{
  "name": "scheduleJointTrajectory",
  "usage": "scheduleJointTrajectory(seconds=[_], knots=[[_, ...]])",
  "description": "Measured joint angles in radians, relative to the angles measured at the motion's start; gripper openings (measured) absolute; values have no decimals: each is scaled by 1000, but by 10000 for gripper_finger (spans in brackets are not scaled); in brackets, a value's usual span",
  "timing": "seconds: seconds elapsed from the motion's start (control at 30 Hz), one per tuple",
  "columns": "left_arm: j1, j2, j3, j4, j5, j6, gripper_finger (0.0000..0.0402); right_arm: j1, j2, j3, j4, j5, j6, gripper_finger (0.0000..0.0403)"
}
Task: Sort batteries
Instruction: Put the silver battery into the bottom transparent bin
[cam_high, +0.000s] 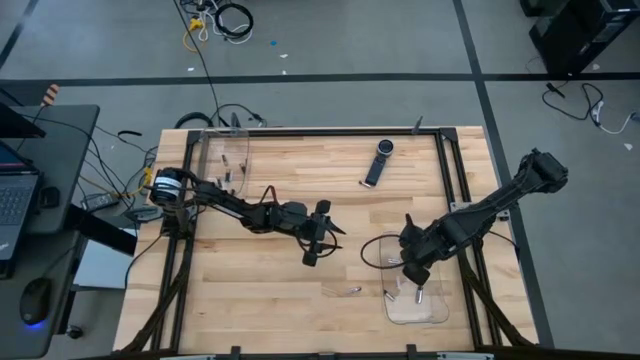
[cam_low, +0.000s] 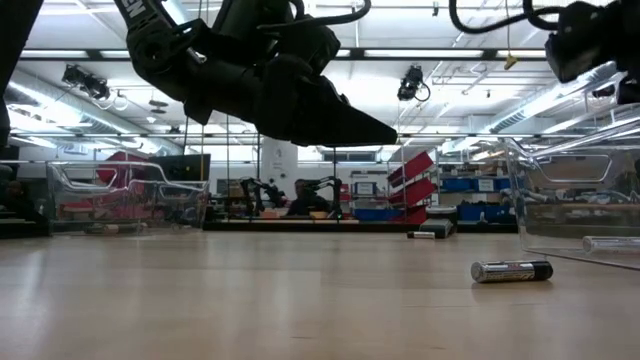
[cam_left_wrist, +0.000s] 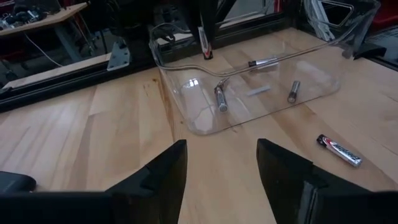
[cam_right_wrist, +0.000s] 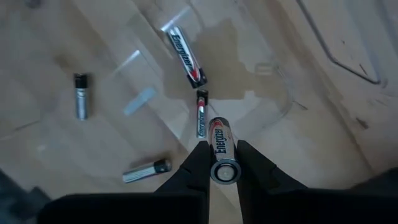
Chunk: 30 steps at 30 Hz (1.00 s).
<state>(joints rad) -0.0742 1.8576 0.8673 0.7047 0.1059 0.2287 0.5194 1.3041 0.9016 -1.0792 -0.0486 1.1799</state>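
Wood tabletop (cam_high: 300, 310) with shelving in the background; right end effector (cam_right_wrist: 224, 163) clamps battery (cam_right_wrist: 222, 152), left end effector (cam_left_wrist: 217, 174) apart

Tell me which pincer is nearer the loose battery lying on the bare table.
Left. The left pincer hovers just beyond the loose battery; the right pincer hangs farther off, above the clear tray, holding another battery.

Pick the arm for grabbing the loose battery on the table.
Left. Its claw is open and empty, facing the battery. The right claw already holds a battery over the tray.
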Motion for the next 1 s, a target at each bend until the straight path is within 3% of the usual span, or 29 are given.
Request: scheduleJointTrajectory(seconds=[0.43, 1.0], knots=[[0, 0, 0, -1, 0, 1, 193, -3, 117, 0, -7, 30, -39, 46], [0, 0, 0, -45, 0, -1, 193, -6, 118, 0, 1, 66, -50, 55]])
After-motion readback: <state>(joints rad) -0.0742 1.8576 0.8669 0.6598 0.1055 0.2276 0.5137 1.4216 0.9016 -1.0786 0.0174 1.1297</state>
